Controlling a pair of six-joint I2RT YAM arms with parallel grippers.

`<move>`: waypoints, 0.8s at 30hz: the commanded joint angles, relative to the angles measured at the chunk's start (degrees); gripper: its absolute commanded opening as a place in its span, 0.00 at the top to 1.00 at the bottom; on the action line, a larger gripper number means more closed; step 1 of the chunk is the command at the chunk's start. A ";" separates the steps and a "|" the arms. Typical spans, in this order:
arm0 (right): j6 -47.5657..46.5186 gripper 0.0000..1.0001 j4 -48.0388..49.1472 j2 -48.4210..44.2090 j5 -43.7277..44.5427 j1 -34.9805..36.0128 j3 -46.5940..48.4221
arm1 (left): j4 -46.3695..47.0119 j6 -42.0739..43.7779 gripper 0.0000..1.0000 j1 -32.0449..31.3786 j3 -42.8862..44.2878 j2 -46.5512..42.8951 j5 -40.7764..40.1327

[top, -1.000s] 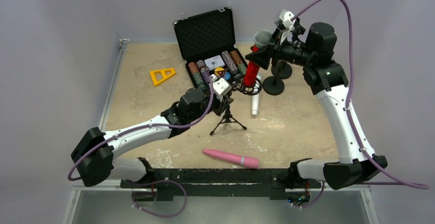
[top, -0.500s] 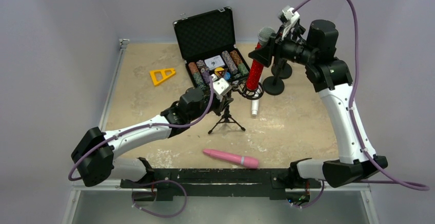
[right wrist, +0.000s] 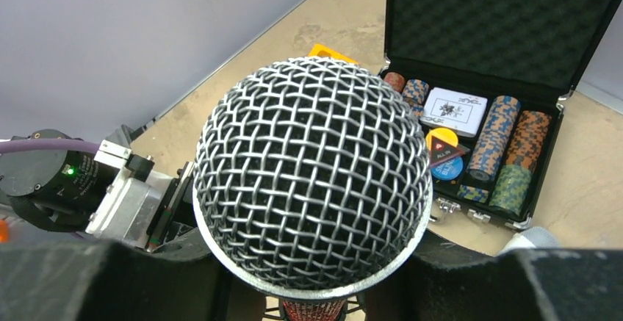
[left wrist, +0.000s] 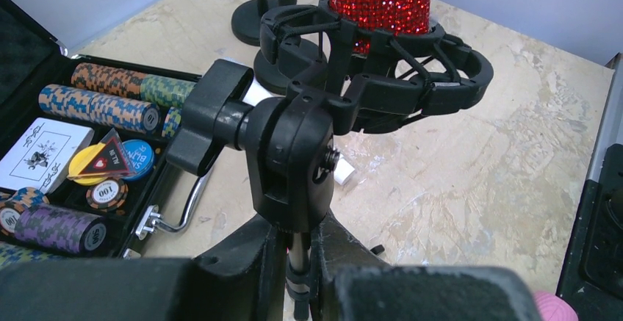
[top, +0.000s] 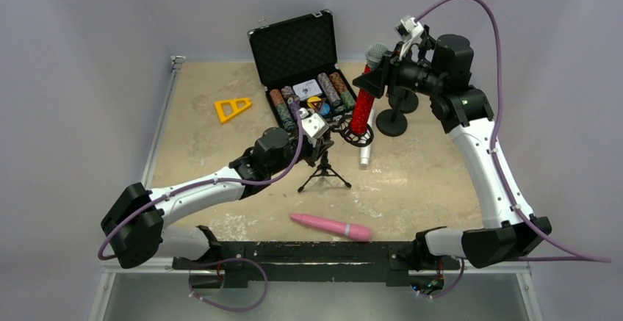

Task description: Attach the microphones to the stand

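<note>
The glittery red microphone with its silver mesh head stands nearly upright. My right gripper is shut on it just below the head. Its lower end sits inside the black shock-mount ring of the small tripod stand. My left gripper is shut on the stand's thin pole, under the swivel joint. The pink microphone lies flat near the front edge. The white microphone lies on the table behind the stand, partly hidden by the ring.
An open black case of poker chips and cards sits at the back, close to the left of the stand. Two black round-base stands rise behind the red microphone. A yellow triangle lies at the back left.
My left gripper has closed on the stand's pole. The right arm shifted slightly, and the red microphone now stands straighter in the ring.
</note>
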 commanded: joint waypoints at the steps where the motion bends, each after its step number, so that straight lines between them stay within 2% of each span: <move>1: 0.63 1.00 -0.61 -1.67 -2.02 0.43 -6.22 | 4.16 -2.72 1.00 1.13 -2.26 -0.58 0.01; 8: 8.99 1.00 11.44 -6.29 -13.09 -5.78 -16.33 | 5.91 -4.37 1.00 1.23 -5.19 -1.16 0.01; 19: 21.81 1.00 44.65 -10.37 -15.53 -6.42 -34.67 | 8.18 -6.78 1.00 1.18 -7.25 -1.30 0.12; 24: 18.19 1.00 50.33 -11.36 -15.97 -6.45 -38.28 | 9.05 -7.66 1.00 1.23 -7.73 -1.03 0.01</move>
